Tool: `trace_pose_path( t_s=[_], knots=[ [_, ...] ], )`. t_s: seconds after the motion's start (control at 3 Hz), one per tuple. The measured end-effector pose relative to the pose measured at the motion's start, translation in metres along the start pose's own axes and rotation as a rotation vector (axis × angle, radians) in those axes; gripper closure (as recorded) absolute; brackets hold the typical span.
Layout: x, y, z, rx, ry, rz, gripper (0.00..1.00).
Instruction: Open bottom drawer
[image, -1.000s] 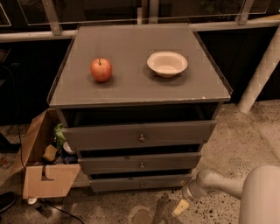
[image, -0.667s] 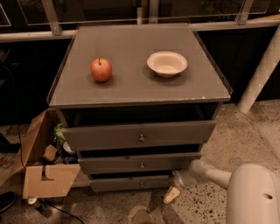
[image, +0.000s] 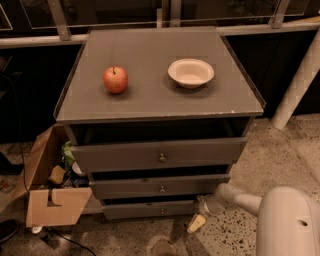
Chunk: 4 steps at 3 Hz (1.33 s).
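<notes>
**Fig.** Single-arm mobile robot at a three-drawer grey cabinet, seen from above and in front.

**(a) Layout.** The tabletop (image: 150, 102) of the cabinet carries a red apple (image: 115, 79) at left and a pale bowl (image: 191, 73) at right, well apart. Below are three grey fronts, each w/ a small brass knob at centre: top drawer (image: 115, 156), mid drawer (image: 125, 188) and bottom drawer (image: 135, 210). The bottom drawer is the narrowest and lowest, just above the floor (image: 280, 150); its knob (image: 161, 211) sits directly under the other two. Its front looks shut or nearly so. An open cardboard box (image: 52, 206) w/ oddments stands on the floor to the cabinet's left.

**(b) Arm.** The arm (image: 240, 200) enters from the lower right. The hand (image: 197, 223) hangs low, just beside the right end of the bottom drawer front and slightly in front of it, near the floor. It is right of the knob, not on it. How far the hand is open cannot be told from this view; nothing is seen held in it.

**(c) Step (judgement).** Approach phase: the hand is at drawer height but no grasp is made, so the pull is not yet begun.

**(d) Next move (judgement).**
- Keep the hand at the right end of the drawer front.
- Hook the front's top edge at its right end, then pull straight out, away from the cabinet.
- The mid drawer overhangs, so approach from the front, not from above.
</notes>
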<state>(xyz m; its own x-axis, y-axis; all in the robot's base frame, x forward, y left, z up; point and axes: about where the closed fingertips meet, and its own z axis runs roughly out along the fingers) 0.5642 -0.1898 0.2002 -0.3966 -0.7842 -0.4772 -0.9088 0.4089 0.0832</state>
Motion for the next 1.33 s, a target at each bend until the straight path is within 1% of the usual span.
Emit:
trace_pose_path(
  t_s=[0.33, 1.0, 1.33],
  knots=[
    [0.020, 0.020, 0.016, -0.043, 0.035, 0.024, 0.00],
    [0.019, 0.024, 0.009, -0.045, 0.037, 0.028, 0.00],
    [0.030, 0.019, -0.007, -0.014, 0.046, 0.055, 0.00]
  ],
)
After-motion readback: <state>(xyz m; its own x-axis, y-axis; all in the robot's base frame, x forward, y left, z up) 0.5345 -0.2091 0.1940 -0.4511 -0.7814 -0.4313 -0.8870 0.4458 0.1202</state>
